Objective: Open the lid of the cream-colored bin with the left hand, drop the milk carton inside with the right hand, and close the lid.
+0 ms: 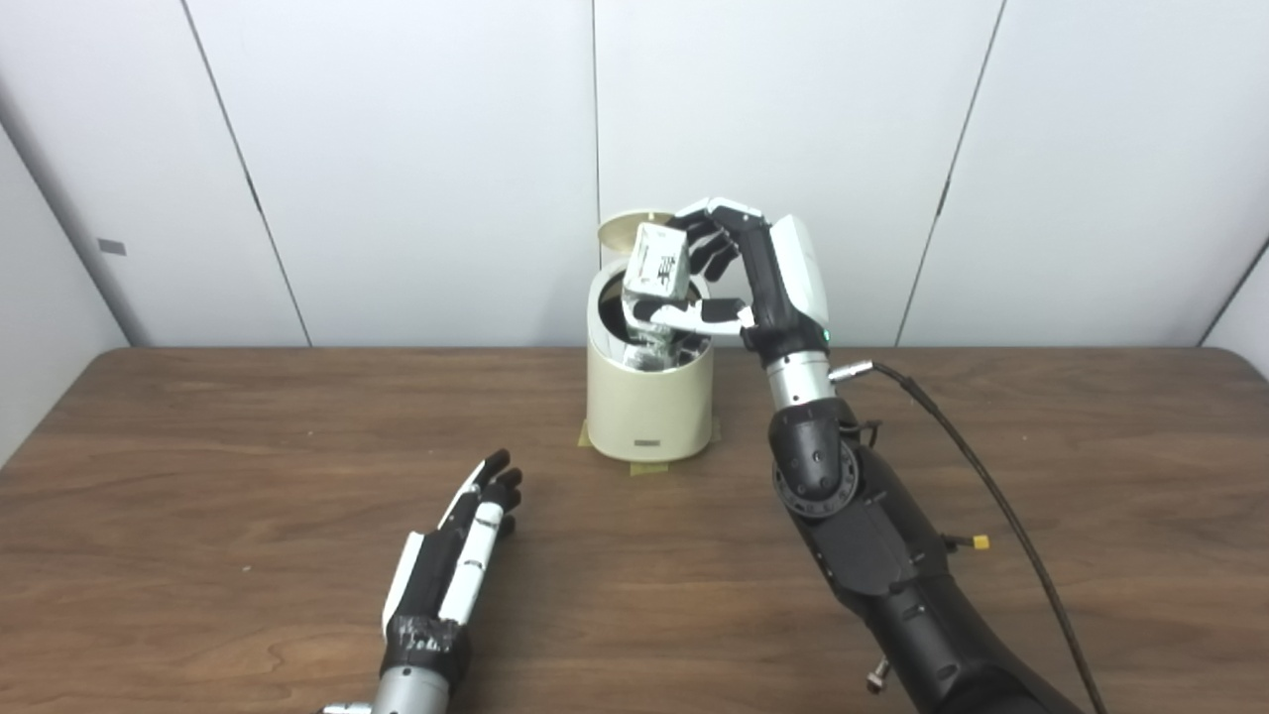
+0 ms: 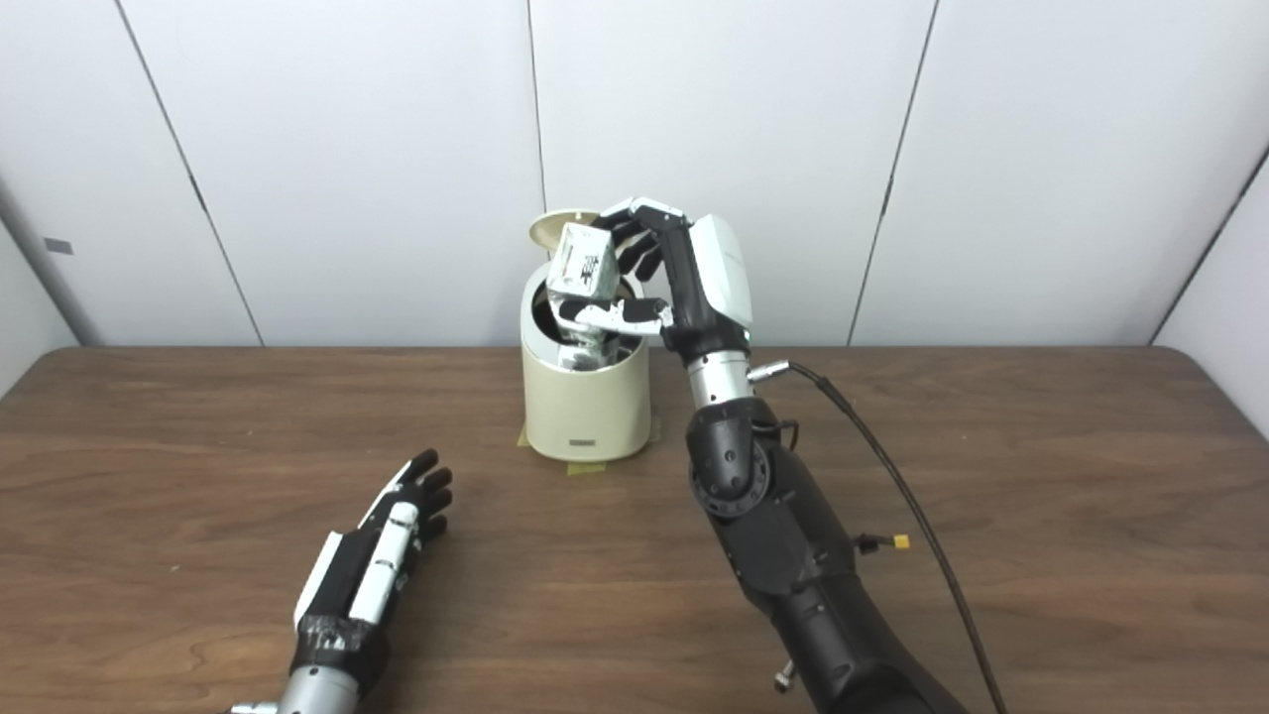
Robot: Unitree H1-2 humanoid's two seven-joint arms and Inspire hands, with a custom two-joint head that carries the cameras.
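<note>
Now the right hand (image 1: pixel 734 278) pinches the milk carton (image 1: pixel 658 261) above the open bin (image 1: pixel 649 407); centre it, probably, before releasing. Left hand (image 1: pixel 466 555) rests empty, fingers spread.

Bin: cream-colored cylindrical bin (image 1: pixel 649 412), upright at the table's far middle.
Lid: round cream lid (image 1: pixel 627 227), raised behind the mouth.
Carton: white milk carton (image 1: pixel 658 264), tilted above the opening.
</note>
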